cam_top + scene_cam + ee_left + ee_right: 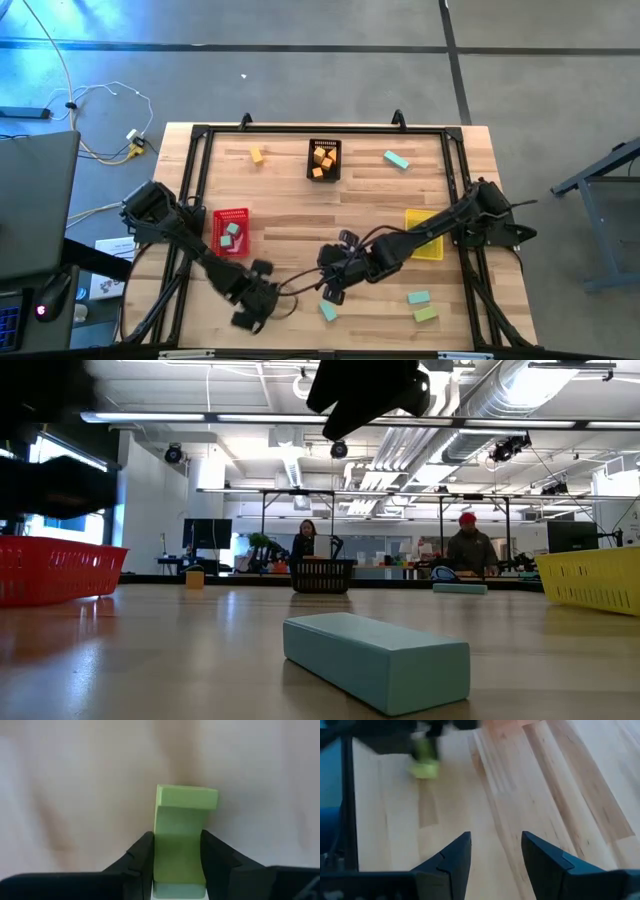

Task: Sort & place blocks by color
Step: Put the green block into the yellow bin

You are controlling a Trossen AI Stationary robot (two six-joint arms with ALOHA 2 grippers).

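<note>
A light green block (181, 835) sits between the fingers of my left gripper (252, 308), near the table's front edge, left of centre. The right wrist view shows this block (425, 764) under that gripper. My right gripper (496, 852) stands open over bare wood near the front centre (335, 285), with nothing between its fingers. A teal bar (328, 311) lies flat on the table just in front of it, large in the low view (375, 660). Loose on the table lie an orange block (257, 155), a teal block (396, 159), a teal block (418, 297) and a green block (426, 314). My left gripper pinches the green block by its two long sides (160, 851) between its two fingers. The fingers come steeply from above and lie along the block, whose far end (187, 797) sticks out past the fingertips. Whether the block is clear of the table, I cannot tell.
A red basket (232, 214) with teal blocks stands at the left. A black basket (324, 146) with orange blocks stands at the far centre. A yellow basket (420, 220) at the right lies partly under my right arm. People sit in the room beyond the table.
</note>
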